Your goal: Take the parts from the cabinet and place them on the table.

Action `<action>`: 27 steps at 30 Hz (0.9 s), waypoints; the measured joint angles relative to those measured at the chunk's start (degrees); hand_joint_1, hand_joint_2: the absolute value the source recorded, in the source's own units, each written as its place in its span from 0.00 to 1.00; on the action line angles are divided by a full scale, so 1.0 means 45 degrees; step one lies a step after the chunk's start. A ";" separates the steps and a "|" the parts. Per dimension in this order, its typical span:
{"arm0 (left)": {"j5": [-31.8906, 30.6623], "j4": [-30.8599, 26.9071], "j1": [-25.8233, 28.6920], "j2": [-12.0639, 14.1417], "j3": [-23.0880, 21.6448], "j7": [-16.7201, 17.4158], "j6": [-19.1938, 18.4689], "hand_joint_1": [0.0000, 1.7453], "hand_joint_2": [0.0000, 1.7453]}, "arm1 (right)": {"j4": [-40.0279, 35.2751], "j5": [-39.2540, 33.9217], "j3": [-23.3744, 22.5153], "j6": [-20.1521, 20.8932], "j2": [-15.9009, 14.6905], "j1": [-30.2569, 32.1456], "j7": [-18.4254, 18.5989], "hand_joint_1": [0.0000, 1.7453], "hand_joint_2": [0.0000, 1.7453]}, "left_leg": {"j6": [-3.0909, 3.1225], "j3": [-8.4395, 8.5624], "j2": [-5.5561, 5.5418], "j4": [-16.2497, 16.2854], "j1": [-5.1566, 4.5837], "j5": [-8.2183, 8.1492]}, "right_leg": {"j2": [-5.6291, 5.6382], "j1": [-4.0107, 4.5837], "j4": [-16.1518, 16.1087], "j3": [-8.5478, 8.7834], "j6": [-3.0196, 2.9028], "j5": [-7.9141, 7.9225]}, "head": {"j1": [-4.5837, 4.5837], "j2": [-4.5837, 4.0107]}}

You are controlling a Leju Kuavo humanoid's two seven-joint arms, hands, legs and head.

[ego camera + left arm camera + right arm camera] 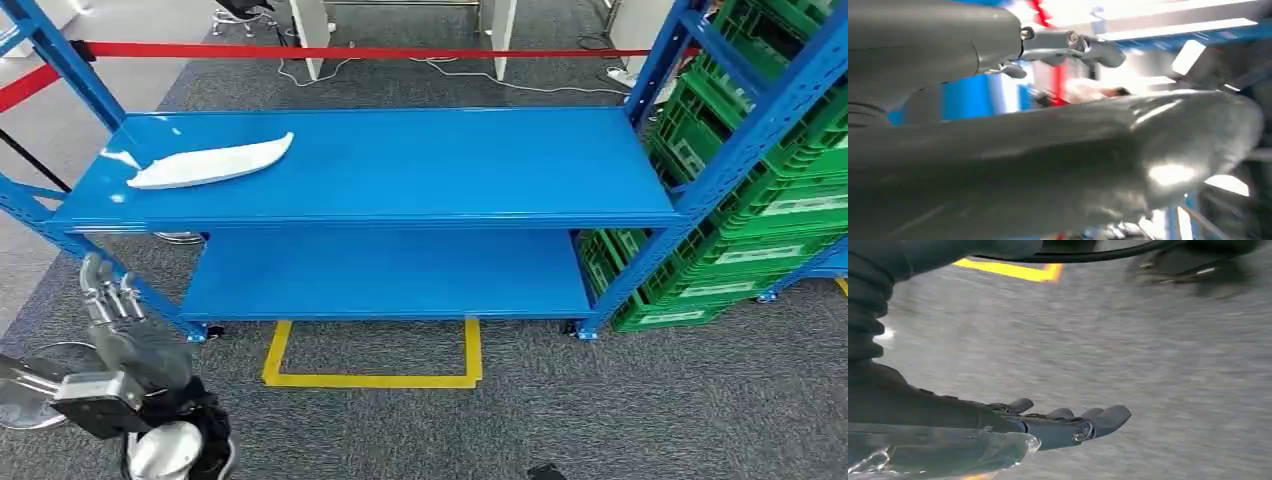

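On the upper shelf, upper left of head frame: a white moulded part [212,163], long and leaf-shaped, lies flat near the left end of the blue rack [400,165], with bare shelf around it.
Lower shelf: blue, nothing visible on it.
Right of frame: green crates [760,200] stacked just beside the rack's right upright.
Floor: grey carpet with a yellow tape outline [375,355] just in front of the rack.
Left hand [118,320]: raised at lower left of the head frame, fingers extended upward and apart, nothing in them; well short of the shelf and below the part. Its wrist view is blurred, showing the thumb [1128,150] and fingers [1073,47] apart with nothing between them.
Right hand [1068,422]: hangs over the carpet, fingers straight and loosely spread, holding nothing.
Step in hand (judgement): reach toward the cabinet to pick up the part; no grasp made, nothing on a table.
Next move calls for (judgement): lift the left hand up and forward over the shelf edge, come down on the part's near long side, and close across its narrow width. The part is thin and lies flat, so fingers likely need to get under an edge.
Risk (judgement): pushing it along the smooth shelf instead of gripping it.
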 joint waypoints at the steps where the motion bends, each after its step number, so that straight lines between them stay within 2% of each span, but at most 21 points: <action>1: -0.0034 -0.0192 -0.0033 0.0125 -0.0563 0.0000 0.0038 0.00 0.00 | 0.0000 -0.0082 -0.0005 0.0226 0.0000 -0.0021 -0.0443 0.00 1.00 | 0.0000 -0.0001 0.0000 0.0000 0.0000 0.0000 | 0.0003 0.0000 0.0000 0.0001 0.0000 0.0000 | 0.0000 0.0000; 4: 0.0327 -0.0587 -0.0196 0.0364 -0.1825 0.0000 -0.0137 0.00 0.00 | 0.0000 -0.0330 -0.0044 0.1390 -0.0005 -0.0005 -0.1841 0.00 1.00 | 0.0001 -0.0001 0.0001 0.0000 -0.0008 -0.0001 | 0.0005 -0.0008 0.0000 0.0001 0.0001 0.0000 | 0.0000 0.0000; 7: 0.0699 -0.0747 -0.0236 0.0490 -0.2503 0.0005 -0.0378 0.00 0.00 | 0.0019 -0.0480 -0.0151 0.1811 0.0000 0.0035 -0.2387 0.00 1.00 | 0.0002 -0.0002 0.0001 0.0000 -0.0012 -0.0002 | 0.0007 -0.0013 0.0000 -0.0004 0.0001 0.0000 | 0.0000 0.0000; 8: 0.0830 -0.0767 -0.0249 0.0519 -0.2654 0.0004 -0.0539 0.00 0.00 | 0.0024 -0.0519 -0.0179 0.1831 0.0000 0.0044 -0.2557 0.00 0.00 | 0.0002 -0.0002 0.0001 0.0000 -0.0012 -0.0002 | 0.0005 -0.0013 0.0000 -0.0003 0.0001 -0.0001 | -0.0005 0.0000; 11: 0.1108 -0.0766 -0.0251 0.0573 -0.2776 0.0005 -0.0948 0.00 0.00 | 0.0024 -0.0626 -0.0262 0.1938 0.0000 0.0055 -0.3068 0.00 0.00 | 0.0002 -0.0002 0.0002 0.0000 -0.0013 -0.0002 | 0.0010 -0.0013 0.0000 -0.0004 0.0002 -0.0001 | -0.0005 0.0000; 12: 0.1152 -0.0766 -0.0247 0.0573 -0.2776 0.0005 -0.1102 0.00 0.00 | 0.0024 -0.0655 -0.0272 0.2053 0.0000 0.0059 -0.3305 0.00 1.00 | 0.0002 -0.0003 0.0002 0.0000 -0.0013 -0.0002 | 0.0008 -0.0013 0.0000 -0.0005 0.0002 -0.0001 | 0.0005 0.0000; 16: 0.1195 -0.0766 -0.0197 0.0553 -0.2708 0.0005 -0.1531 0.00 0.00 | 0.0024 -0.0684 -0.0306 0.2481 0.0000 0.0075 -0.3826 0.00 1.00 | 0.0002 -0.0003 0.0002 0.0000 -0.0013 -0.0002 | 0.0006 -0.0013 0.0000 -0.0003 0.0002 -0.0001 | 0.0000 0.0000; 27: 0.1098 -0.0766 0.0024 0.0442 -0.2285 0.0005 -0.1671 0.00 0.00 | 0.0029 -0.0481 -0.0374 0.2195 -0.0005 0.0174 -0.3510 0.00 1.00 | 0.0003 -0.0006 0.0002 0.0000 -0.0013 -0.0003 | 0.0005 -0.0013 0.0000 -0.0003 0.0003 -0.0001 | 0.0000 0.0000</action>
